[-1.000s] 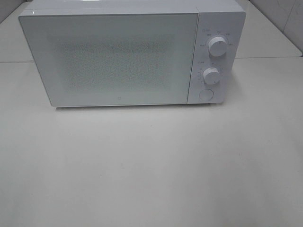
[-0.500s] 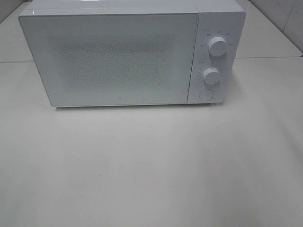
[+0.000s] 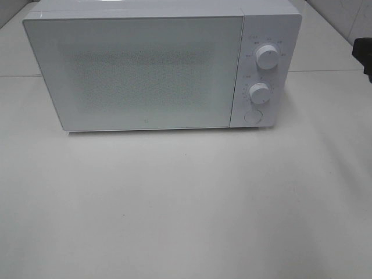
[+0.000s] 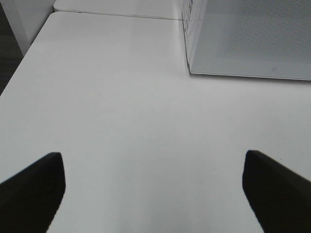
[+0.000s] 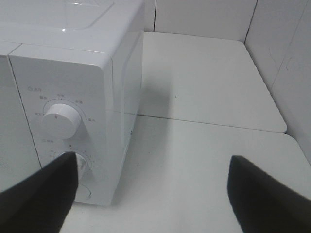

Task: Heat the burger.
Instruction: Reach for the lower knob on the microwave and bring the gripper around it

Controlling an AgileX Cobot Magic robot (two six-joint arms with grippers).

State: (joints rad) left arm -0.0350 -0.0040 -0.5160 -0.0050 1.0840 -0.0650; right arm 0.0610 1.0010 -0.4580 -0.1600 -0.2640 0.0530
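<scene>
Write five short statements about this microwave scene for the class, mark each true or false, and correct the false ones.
1. The microwave has its door closed. True.
2. Its control panel carries three knobs. False: there are two, the upper knob and the lower knob, above a round button.
3. The left gripper is open and holds nothing. True.
4. The right gripper is clamped on the upper knob. False: it is open and holds nothing.
5. The microwave stands on a white table. True.
</scene>
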